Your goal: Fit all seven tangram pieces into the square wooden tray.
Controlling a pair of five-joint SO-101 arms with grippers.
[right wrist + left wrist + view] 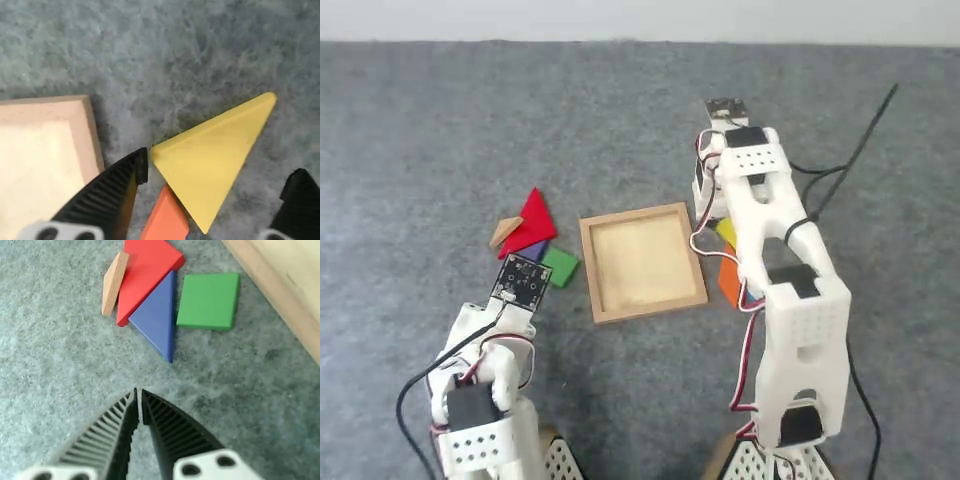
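Observation:
The square wooden tray lies empty at mid-table. To its left sit a red triangle, a tan piece, a blue triangle and a green square. My left gripper is shut and holds nothing, hovering over carpet just short of the blue triangle and the green square. On the tray's right side, my right gripper stands open astride a yellow triangle. An orange piece lies next to the yellow triangle and is partly hidden. My right arm covers most of both pieces in the high view.
Grey carpet covers the table. The tray's rim runs close beside one finger of my right gripper. A black cable trails off at the back right. Open carpet lies in front of the tray and behind it.

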